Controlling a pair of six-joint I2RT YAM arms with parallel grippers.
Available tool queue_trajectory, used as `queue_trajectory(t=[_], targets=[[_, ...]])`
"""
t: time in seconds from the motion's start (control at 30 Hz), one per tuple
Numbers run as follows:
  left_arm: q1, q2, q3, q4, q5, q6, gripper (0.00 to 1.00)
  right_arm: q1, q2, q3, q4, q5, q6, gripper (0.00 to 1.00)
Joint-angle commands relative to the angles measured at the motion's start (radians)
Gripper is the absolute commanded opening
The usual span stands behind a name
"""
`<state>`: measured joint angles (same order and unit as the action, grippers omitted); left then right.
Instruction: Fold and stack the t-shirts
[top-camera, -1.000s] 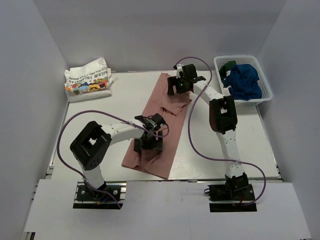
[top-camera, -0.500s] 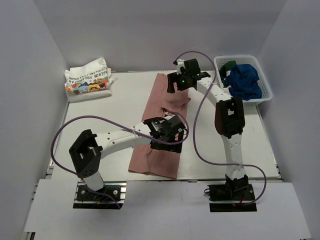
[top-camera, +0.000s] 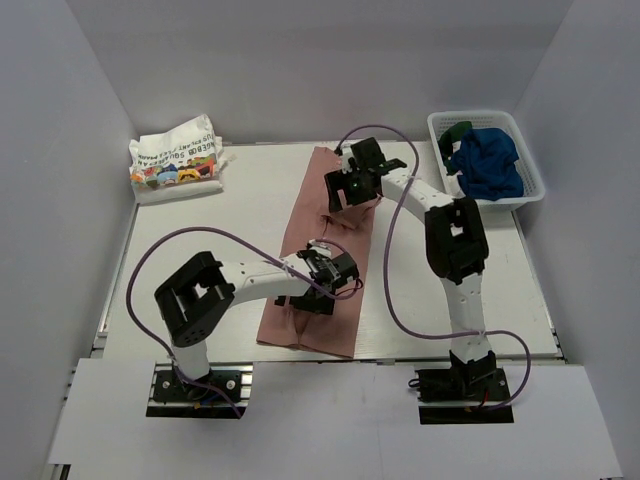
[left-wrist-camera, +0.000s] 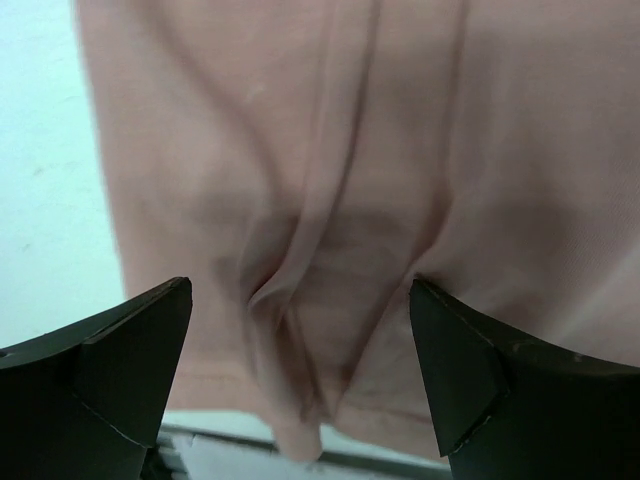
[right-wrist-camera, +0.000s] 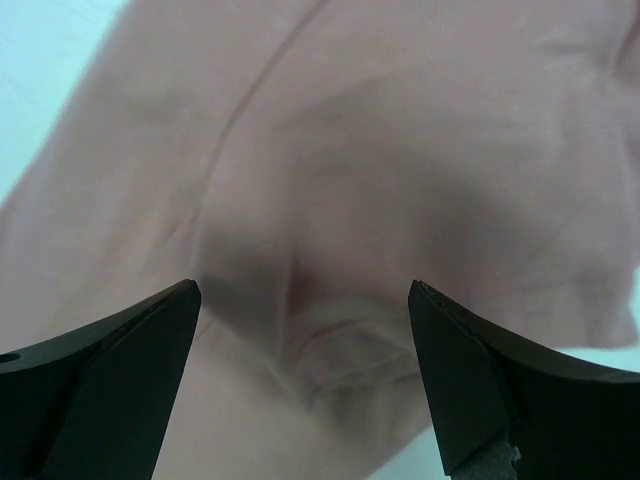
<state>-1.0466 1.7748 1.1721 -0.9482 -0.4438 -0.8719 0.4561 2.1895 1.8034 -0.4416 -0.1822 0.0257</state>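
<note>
A dusty pink t-shirt (top-camera: 305, 215) lies as a long strip down the middle of the table. My left gripper (top-camera: 325, 275) hovers open over its near part; in the left wrist view the gripper (left-wrist-camera: 300, 285) straddles a raised crease in the pink cloth (left-wrist-camera: 330, 150), gripping nothing. My right gripper (top-camera: 350, 190) is open over the far part; in the right wrist view the gripper (right-wrist-camera: 303, 290) frames a wrinkled fold of the shirt (right-wrist-camera: 380, 150). A folded white t-shirt with colourful print (top-camera: 175, 160) sits at the far left.
A white mesh basket (top-camera: 530, 190) stands at the far right and holds a navy blue t-shirt (top-camera: 490, 165) and a dark green one (top-camera: 458, 132). White walls enclose the table. Purple cables loop off both arms.
The left gripper swung right across the shirt's near part, then back a little, and that part now lies further right. The right gripper came nearer over the far part.
</note>
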Motion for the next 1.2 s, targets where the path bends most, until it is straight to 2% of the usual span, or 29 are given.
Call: queue_trajectory(t=[0.0, 0.2, 0.4, 0.47, 0.6, 0.77, 0.9, 0.93, 1.03, 1.07, 1.17], targets=[[-0.001, 0.018, -0.014, 0.132, 0.02, 0.046, 0.99, 0.0, 0.068, 0.063, -0.037, 0.044, 0.031, 0.91], [-0.001, 0.104, 0.02, 0.178, 0.06, 0.068, 0.92, -0.003, 0.173, 0.117, -0.058, 0.085, 0.062, 0.91], [-0.021, 0.152, 0.047, 0.215, 0.246, 0.077, 0.87, -0.007, 0.358, 0.341, -0.12, 0.055, 0.1, 0.91], [-0.021, 0.176, 0.069, 0.215, 0.257, 0.077, 0.87, -0.005, 0.415, 0.42, -0.124, 0.049, 0.106, 0.88], [-0.021, 0.219, 0.164, 0.161, 0.218, 0.077, 0.87, -0.013, 0.423, 0.445, -0.125, 0.055, 0.111, 0.9], [-0.03, 0.163, 0.235, 0.131, 0.177, 0.097, 0.91, -0.007, 0.299, 0.429, -0.132, 0.03, 0.074, 0.9], [-0.039, 0.008, 0.198, 0.131, 0.145, 0.088, 0.99, -0.003, 0.114, 0.352, -0.129, 0.032, 0.042, 0.9], [-0.039, -0.071, 0.161, 0.131, 0.145, 0.088, 0.99, -0.002, 0.043, 0.329, -0.12, 0.03, 0.039, 0.9], [-0.049, -0.19, 0.072, 0.152, 0.155, 0.07, 0.99, -0.002, -0.15, 0.176, -0.063, 0.084, 0.083, 0.9], [-0.049, -0.227, 0.048, 0.152, 0.165, 0.053, 0.99, -0.002, -0.192, 0.095, -0.022, 0.101, 0.101, 0.9], [-0.058, -0.327, -0.049, 0.099, 0.175, -0.034, 0.99, -0.01, -0.461, -0.17, 0.046, 0.174, 0.187, 0.9]])
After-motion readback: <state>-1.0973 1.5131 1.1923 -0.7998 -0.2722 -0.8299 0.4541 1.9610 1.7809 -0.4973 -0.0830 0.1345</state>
